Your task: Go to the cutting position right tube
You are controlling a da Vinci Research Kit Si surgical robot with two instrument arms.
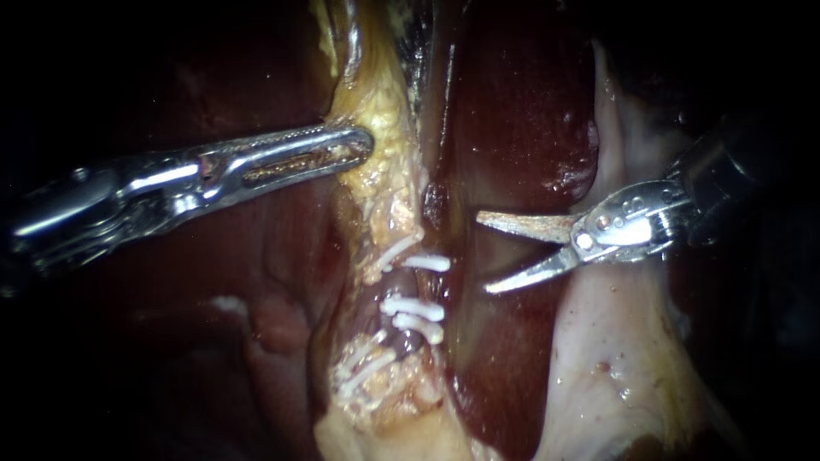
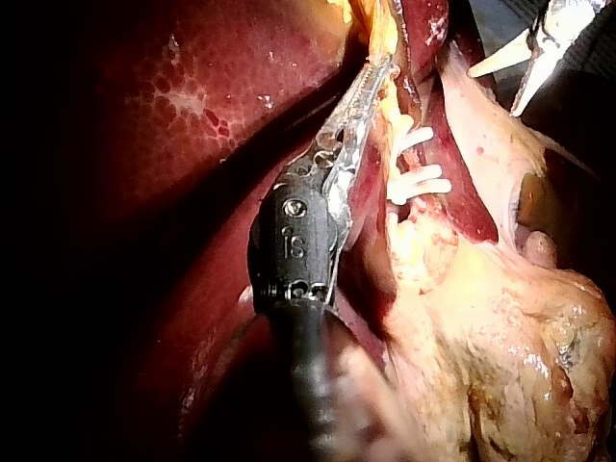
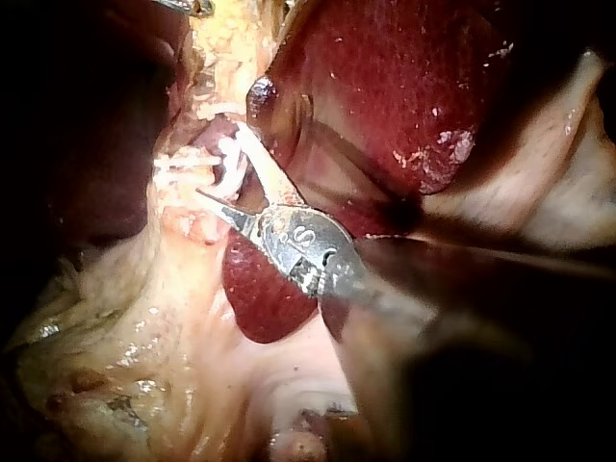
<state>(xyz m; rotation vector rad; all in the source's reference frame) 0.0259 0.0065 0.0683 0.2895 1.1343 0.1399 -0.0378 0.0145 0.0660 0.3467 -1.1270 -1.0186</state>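
The right instrument (image 1: 483, 254), silver with scissor blades, has its pincer wide open on nothing. Its tips stand off to the right of the thin reddish right tube (image 1: 415, 287), clear of the white plastic clips (image 1: 424, 263). The left instrument (image 1: 346, 147), of long steel, seems to have its pincer clamped on yellow fatty tissue (image 1: 389, 171), though the contact is partly hidden.

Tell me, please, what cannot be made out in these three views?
Endoscope view: the left tube under the clips is covered in fat, so it cannot be picked out clearly.
Endoscope view: the shafts of the left tool and right tool fade into dark edges.
Left wrist view: the left tool's tip sinks into fat.
Right wrist view: the clips blur together, uncountable.
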